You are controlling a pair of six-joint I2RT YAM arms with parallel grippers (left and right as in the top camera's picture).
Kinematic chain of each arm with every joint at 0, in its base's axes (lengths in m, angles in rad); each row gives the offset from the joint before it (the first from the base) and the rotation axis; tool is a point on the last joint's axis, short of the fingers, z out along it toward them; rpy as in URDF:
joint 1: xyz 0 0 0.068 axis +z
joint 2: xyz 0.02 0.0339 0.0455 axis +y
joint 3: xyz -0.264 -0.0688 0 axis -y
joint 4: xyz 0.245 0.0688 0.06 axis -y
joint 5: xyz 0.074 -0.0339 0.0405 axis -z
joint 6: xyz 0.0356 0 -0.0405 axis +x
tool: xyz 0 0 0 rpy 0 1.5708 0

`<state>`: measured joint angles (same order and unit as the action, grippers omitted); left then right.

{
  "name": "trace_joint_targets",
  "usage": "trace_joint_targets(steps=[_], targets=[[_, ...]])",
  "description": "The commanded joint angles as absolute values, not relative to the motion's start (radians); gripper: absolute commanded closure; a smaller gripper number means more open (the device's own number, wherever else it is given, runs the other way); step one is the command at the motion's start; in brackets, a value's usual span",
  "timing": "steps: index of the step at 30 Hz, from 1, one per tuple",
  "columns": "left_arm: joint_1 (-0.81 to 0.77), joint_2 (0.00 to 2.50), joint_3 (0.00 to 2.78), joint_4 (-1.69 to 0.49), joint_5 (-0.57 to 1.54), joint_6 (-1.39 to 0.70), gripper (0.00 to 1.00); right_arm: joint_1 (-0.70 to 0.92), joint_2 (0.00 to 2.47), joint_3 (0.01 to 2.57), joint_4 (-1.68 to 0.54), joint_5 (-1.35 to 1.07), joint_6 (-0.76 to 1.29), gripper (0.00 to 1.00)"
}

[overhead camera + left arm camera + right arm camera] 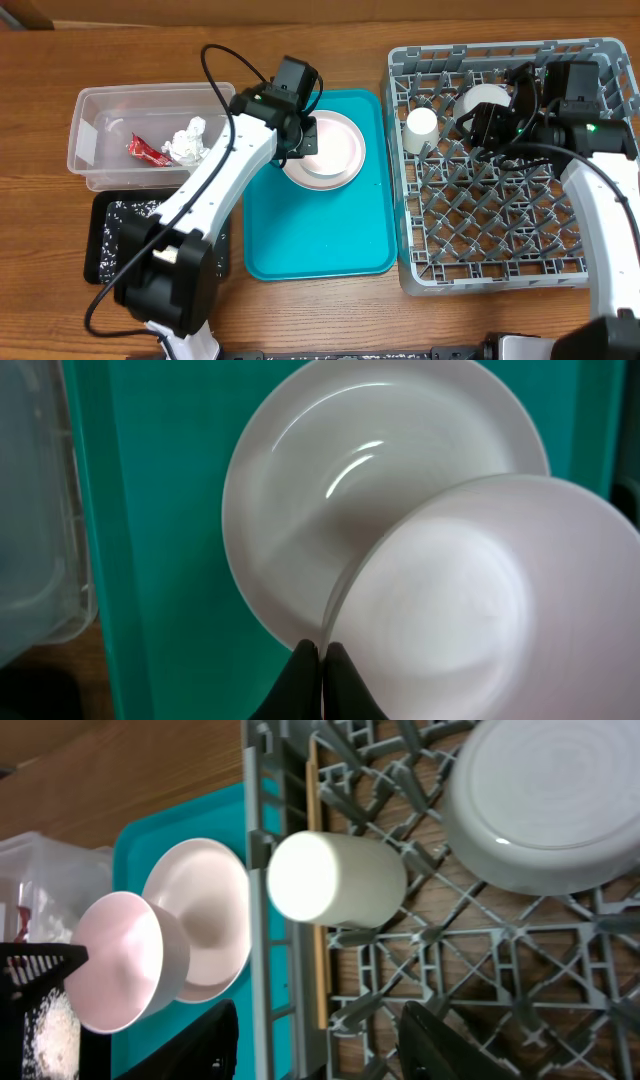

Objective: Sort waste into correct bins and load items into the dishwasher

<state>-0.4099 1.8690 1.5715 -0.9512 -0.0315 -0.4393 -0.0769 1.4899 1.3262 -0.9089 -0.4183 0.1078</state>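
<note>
My left gripper [303, 137] [322, 656] is shut on the rim of the pale pink-white bowl [336, 142] [470, 610] and holds it tilted just over the round pale pink plate [298, 176] [350, 480] on the teal tray. The right wrist view shows the bowl [120, 965] and the plate [205, 915] too. My right gripper [482, 125] [325, 1045] is open and empty over the grey dish rack [500, 235]. A white cup [421, 128] [335, 878] and an upturned white bowl [487, 100] [550, 800] sit in the rack. The red wrapper [147, 150] and tissue [190, 140] lie in the clear tub [95, 105].
The teal serving tray [300, 240] lies between the tub and the rack. The black tray [105, 255], holding rice grains [128, 210], sits in front of the tub. My left arm reaches across the black tray and the tub's corner.
</note>
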Motion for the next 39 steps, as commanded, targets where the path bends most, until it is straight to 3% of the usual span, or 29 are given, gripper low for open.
trace_joint_targets(steps=[1,16,39], targets=[[-0.407,1.802,1.628,-1.003,0.036,-0.415,0.96,-0.01,1.419,1.344,-0.912,-0.418,0.101,0.46],[-0.451,1.739,1.629,-1.076,0.131,-0.388,0.96,0.316,1.42,1.343,-0.929,-0.262,0.131,0.48],[-0.493,1.701,1.629,-1.013,0.122,-0.373,0.96,0.322,1.539,1.342,-0.966,-0.282,0.181,0.49]])
